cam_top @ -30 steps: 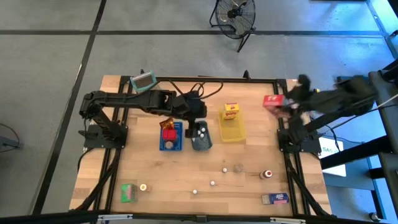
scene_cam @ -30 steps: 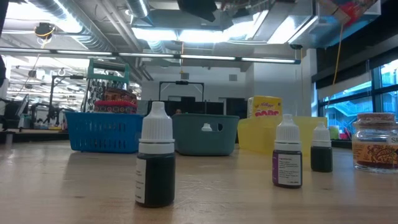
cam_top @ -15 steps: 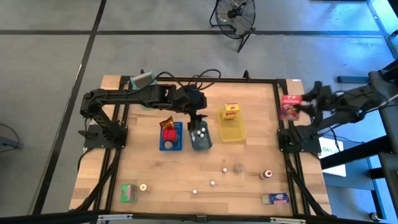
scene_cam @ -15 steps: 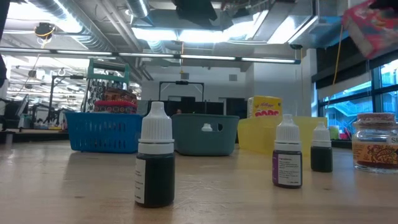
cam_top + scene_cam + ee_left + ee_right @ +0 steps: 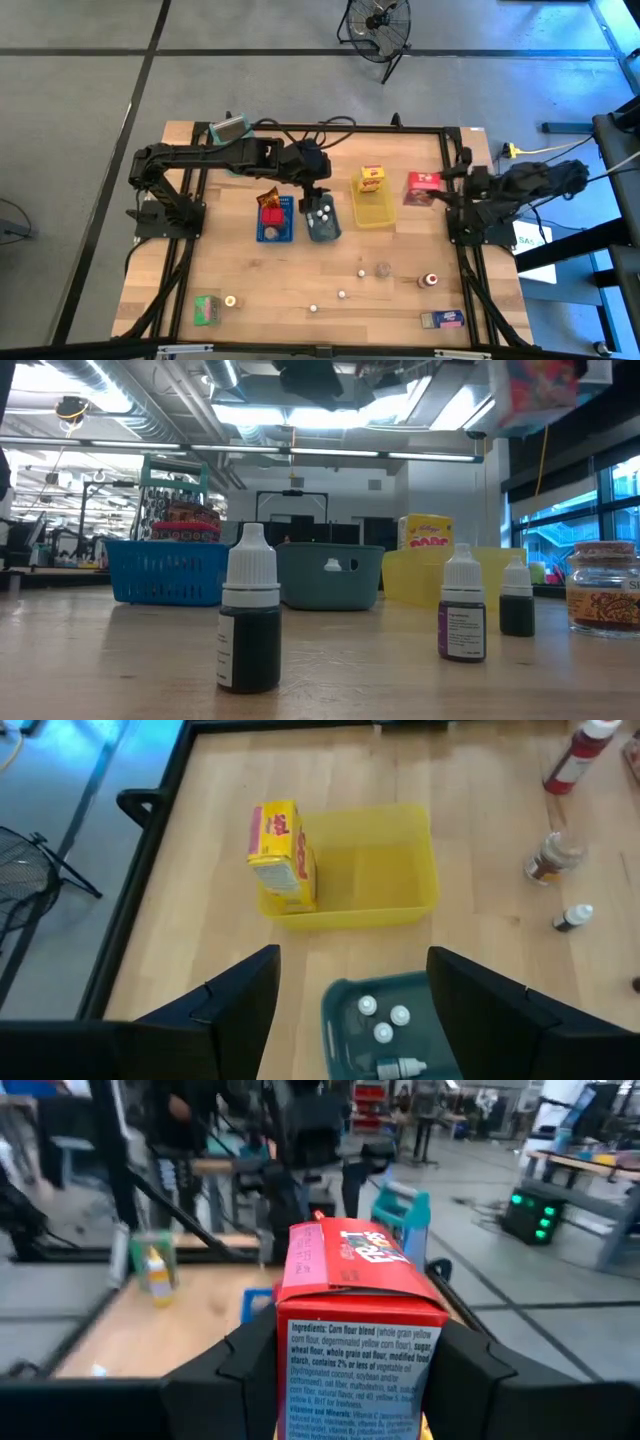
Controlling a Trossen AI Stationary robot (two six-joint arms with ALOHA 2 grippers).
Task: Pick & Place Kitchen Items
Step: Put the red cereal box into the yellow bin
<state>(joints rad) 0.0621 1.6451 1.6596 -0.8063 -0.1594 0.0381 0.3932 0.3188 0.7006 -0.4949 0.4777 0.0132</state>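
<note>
Red carton (image 5: 422,187), printed with an ingredients panel (image 5: 362,1370), pinched between the 2 dark fingers (image 5: 236,1375) of the right tool (image 5: 441,190), held above the right edge of the wooden desk (image 5: 250,280) and just beside the yellow tray (image 5: 373,206); in the low view the same carton (image 5: 540,390) appears high up and blurred. Left tool (image 5: 318,192) spread and holding nothing, hanging over the grey-blue tray (image 5: 323,220); its wrist view shows the 2 fingers (image 5: 230,1005) apart above that tray (image 5: 345,1020), in which 4 small white-capped bottles (image 5: 383,1032) lie. Yellow carton (image 5: 372,178) standing at the far end of the yellow tray (image 5: 400,870), seen upright there from the left wrist (image 5: 280,855). Blue tray (image 5: 276,220) left of the grey-blue one, holding a red tin (image 5: 271,214) and a brown packet (image 5: 268,198). Loose on the near half of the desk: several dropper bottles (image 5: 249,625), a small jar (image 5: 382,268), a white-capped red bottle (image 5: 428,281), a green carton (image 5: 207,309) at the near left, a blue carton (image 5: 441,320) at the near right. Green-rimmed mesh basket (image 5: 230,129) at the far left corner.
</note>
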